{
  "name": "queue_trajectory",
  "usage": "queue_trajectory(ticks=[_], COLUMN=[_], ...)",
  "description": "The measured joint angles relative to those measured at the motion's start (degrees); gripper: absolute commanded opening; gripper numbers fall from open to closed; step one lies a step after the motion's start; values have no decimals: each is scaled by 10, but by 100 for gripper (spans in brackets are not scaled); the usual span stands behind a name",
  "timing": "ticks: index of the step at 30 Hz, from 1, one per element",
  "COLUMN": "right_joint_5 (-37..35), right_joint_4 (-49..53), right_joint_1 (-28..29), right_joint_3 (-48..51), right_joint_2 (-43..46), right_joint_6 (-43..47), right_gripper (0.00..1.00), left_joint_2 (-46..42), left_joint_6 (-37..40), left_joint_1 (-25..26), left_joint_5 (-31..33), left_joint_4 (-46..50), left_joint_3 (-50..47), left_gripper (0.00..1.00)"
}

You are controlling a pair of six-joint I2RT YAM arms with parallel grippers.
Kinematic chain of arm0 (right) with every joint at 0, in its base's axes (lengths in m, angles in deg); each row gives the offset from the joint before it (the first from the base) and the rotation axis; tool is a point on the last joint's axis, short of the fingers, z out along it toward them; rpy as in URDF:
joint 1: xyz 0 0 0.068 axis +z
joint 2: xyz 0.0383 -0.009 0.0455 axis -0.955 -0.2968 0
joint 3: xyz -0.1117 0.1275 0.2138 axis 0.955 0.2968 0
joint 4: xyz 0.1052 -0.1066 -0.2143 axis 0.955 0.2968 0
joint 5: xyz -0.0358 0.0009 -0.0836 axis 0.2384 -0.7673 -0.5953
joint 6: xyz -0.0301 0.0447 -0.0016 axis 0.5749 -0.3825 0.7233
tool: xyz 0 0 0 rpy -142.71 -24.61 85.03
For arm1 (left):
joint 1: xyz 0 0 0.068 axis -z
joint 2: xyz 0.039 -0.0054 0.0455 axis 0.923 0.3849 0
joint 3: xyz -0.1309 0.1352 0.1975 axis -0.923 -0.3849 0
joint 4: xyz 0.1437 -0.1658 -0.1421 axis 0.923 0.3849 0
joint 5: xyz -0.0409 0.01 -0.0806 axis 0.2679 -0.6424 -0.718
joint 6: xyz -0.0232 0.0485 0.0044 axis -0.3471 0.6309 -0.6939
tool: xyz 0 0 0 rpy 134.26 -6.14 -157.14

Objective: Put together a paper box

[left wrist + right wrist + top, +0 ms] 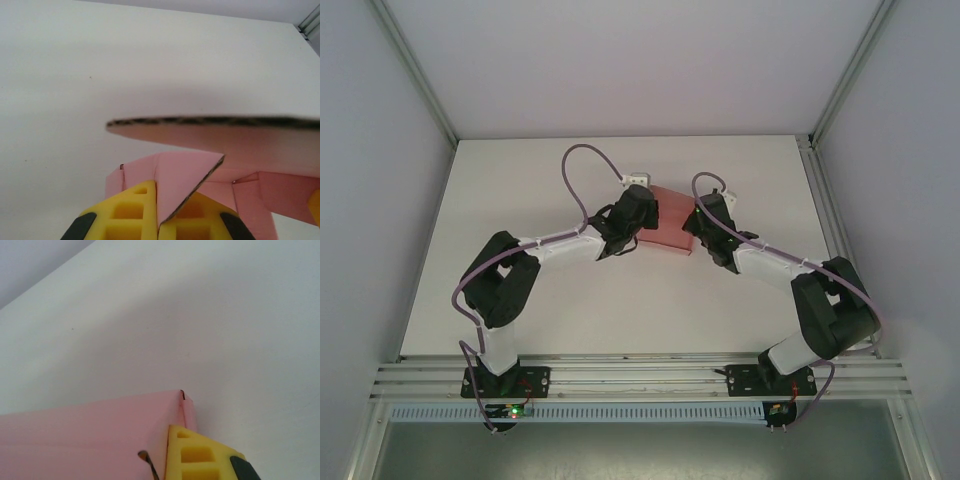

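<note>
The pink paper box (670, 222) sits half-folded at the back middle of the white table, between my two grippers. My left gripper (640, 222) is at its left side. In the left wrist view the two yellow fingers (130, 215) are shut on a triangular pink flap (180, 175), and a wide panel edge (215, 122) hangs above. My right gripper (698, 228) is at the box's right side. In the right wrist view one yellow finger (200, 455) presses against the outside of a pink wall (90, 435), which hides the other finger.
The white table (570, 300) has a grey wall on each side and aluminium rails along the front (640, 372) and the right edge (820, 200). Purple cables (575, 175) loop over both arms.
</note>
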Motion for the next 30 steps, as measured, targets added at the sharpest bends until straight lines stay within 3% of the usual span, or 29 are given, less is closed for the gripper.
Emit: queue_trajectory(ticks=[5, 15, 30], right_joint_5=[-22, -105, -212], right_joint_4=[6, -129, -159], right_joint_1=[21, 73, 141], right_joint_3=[0, 103, 148], right_joint_2=[-5, 5, 21], right_joint_6=[45, 104, 153], right_gripper=[2, 4, 5], left_joint_2=[-22, -38, -46], left_joint_6=[5, -21, -101], left_joint_1=[3, 10, 10], left_joint_5=[10, -10, -45], left_joint_4=[-3, -83, -179], left_joint_3=[-45, -132, -191], left_gripper=[0, 2, 3])
